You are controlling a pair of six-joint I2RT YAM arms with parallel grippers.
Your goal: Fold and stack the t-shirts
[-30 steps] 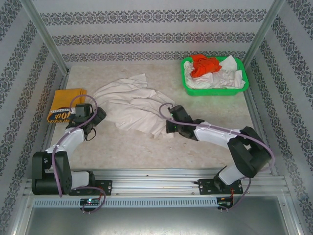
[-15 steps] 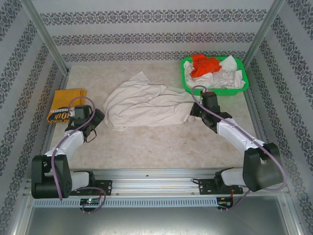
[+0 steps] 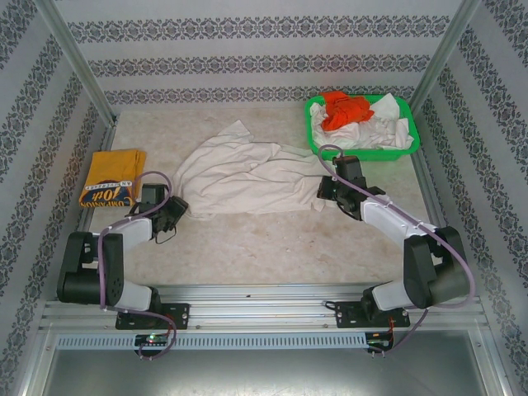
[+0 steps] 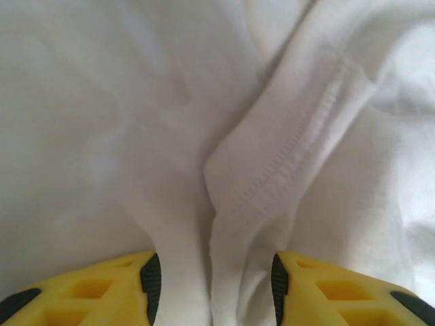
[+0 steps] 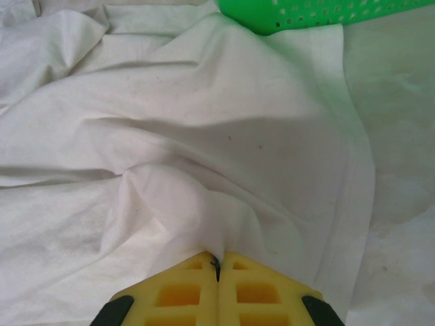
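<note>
A cream-white t-shirt (image 3: 239,173) lies crumpled and spread across the middle of the table. My left gripper (image 3: 176,206) is at its near left edge. In the left wrist view the left gripper (image 4: 212,292) is open, its jaws part-way apart, with a stitched fold of the white shirt (image 4: 292,156) between the pads. My right gripper (image 3: 323,194) is at the shirt's right end. In the right wrist view the right gripper (image 5: 217,265) is shut on a pinch of the white cloth (image 5: 204,122). A folded mustard-yellow t-shirt (image 3: 111,177) with dark lettering lies at the left.
A green plastic basket (image 3: 360,153) stands at the back right, with an orange-red shirt (image 3: 342,109) and white cloth (image 3: 375,132) in it. Its rim (image 5: 319,13) is just beyond the held shirt. Patterned walls and metal posts close in the table.
My right gripper dragged the white shirt's end to the right, toward the basket, then held still. My left gripper slid right onto the shirt's left edge and its jaws narrowed round a fold.
</note>
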